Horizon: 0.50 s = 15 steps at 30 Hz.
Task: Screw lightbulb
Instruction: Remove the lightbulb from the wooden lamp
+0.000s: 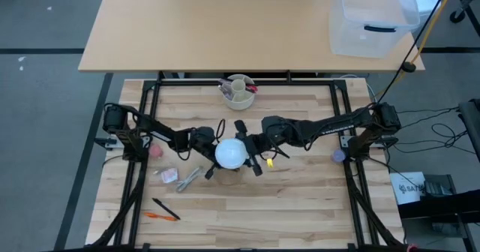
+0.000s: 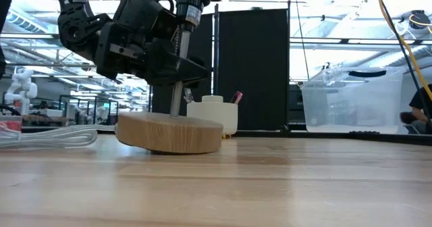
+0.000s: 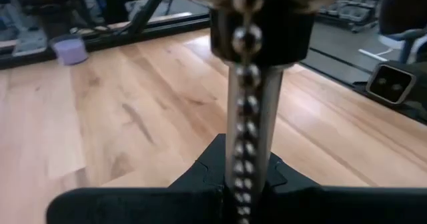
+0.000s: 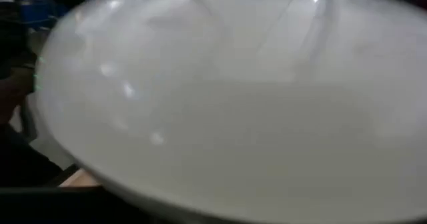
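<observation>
Fingers of the left tool (image 1: 204, 141) clamp the lamp stem (image 3: 248, 127); right tool (image 1: 253, 156) at the lightbulb (image 1: 231, 153), whether it is opening unclear.

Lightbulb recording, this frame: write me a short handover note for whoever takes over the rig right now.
Left gripper: shut on the lamp's metal stem, steadying the lamp on its round wooden base at mid-table.
Right gripper: at the lightbulb, which fills its wrist view; whether it grips or is letting go cannot be told.
Lightbulb: on top of the lamp, in the middle of the table.
Done: bulb brought to the lamp, lamp braced.
Left: how far the bulb is screwed in is not visible; check seating, finish turning if needed, then release both arms.
</observation>
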### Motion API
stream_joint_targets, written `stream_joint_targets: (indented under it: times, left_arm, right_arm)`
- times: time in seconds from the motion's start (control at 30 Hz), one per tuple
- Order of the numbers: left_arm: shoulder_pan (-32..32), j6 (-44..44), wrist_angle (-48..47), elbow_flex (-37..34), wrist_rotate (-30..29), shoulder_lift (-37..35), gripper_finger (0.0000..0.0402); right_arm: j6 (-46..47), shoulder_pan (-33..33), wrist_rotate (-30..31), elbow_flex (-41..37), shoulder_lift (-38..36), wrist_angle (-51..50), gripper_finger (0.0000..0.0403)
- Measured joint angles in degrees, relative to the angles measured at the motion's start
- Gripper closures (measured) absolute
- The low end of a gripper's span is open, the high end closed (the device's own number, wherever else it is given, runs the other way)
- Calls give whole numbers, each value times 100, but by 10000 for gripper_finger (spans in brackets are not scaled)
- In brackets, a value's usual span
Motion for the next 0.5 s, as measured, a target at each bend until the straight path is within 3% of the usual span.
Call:
stream_joint_targets:
  times: [0.27,0.5]
  left_arm:
    - [137,-181,409,46,-217,464,379]
    - [174,-464,723,159,-240,801,379]
  right_arm:
    - [147,44,407,-15,-204,-253,120]
    - [350,55,916,-15,-423,-794,106]
